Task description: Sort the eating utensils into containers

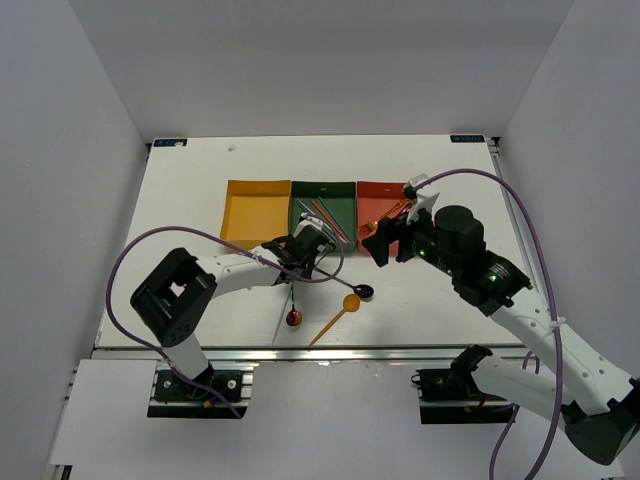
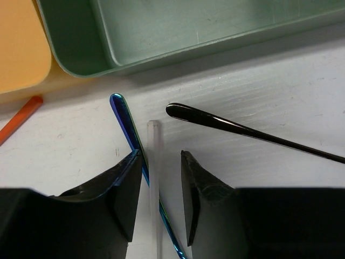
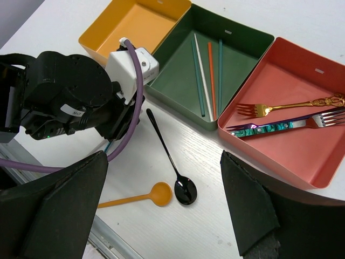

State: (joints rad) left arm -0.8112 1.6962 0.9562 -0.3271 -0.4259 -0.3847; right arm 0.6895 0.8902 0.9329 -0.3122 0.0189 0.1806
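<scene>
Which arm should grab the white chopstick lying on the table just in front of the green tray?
Left. The left jaws stand either side of the white chopstick, close beside the green tray, not yet shut on it. The right jaws hang open farther off, near the red tray.

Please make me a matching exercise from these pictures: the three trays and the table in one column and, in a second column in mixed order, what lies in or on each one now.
Column 1
1. red tray
2. dark green tray
3. yellow-orange tray
4. table

Column 2
A. chopsticks
B. a black spoon and an orange spoon
C. three forks
D. nothing visible

Pairs: 1-C, 2-A, 3-D, 4-B
</scene>
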